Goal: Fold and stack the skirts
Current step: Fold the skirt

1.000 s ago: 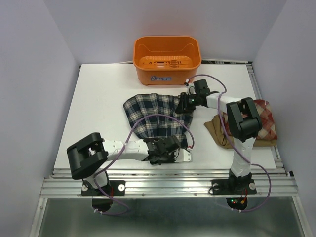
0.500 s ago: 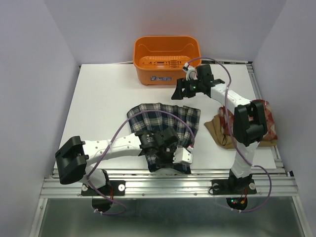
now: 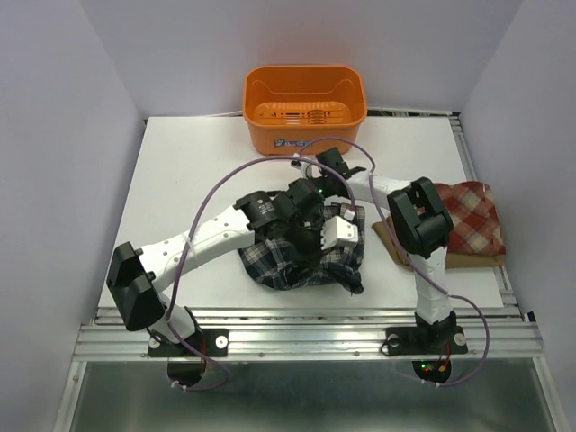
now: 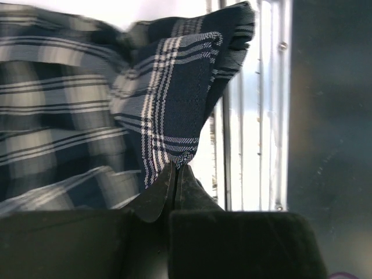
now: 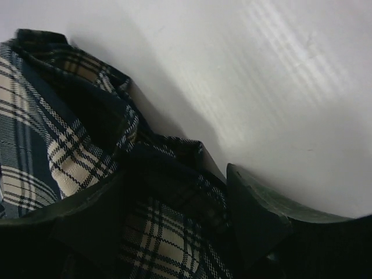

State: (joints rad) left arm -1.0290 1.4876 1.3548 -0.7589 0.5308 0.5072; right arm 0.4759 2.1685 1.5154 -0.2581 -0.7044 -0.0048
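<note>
The navy-green-white plaid skirt (image 3: 297, 265) lies bunched in a heap at the table's middle. My left gripper (image 3: 335, 236) is above it, shut on an edge of the skirt (image 4: 174, 87), which hangs lifted from the closed jaws (image 4: 176, 167). My right gripper (image 3: 312, 192) is low at the heap's far edge. Its jaws (image 5: 174, 174) are open, with plaid cloth (image 5: 75, 151) lying between them. The red-and-white plaid skirt (image 3: 472, 216) lies folded at the right on top of the tan skirt (image 3: 393, 237).
The orange basket (image 3: 304, 108) stands at the back centre, just beyond the right gripper. The two arms cross close together over the heap. The table's metal front rail (image 4: 250, 145) shows in the left wrist view.
My left gripper has lifted the skirt's near edge up off the table, bunching the cloth. My right gripper has moved left, staying low, onto the skirt's far edge.
</note>
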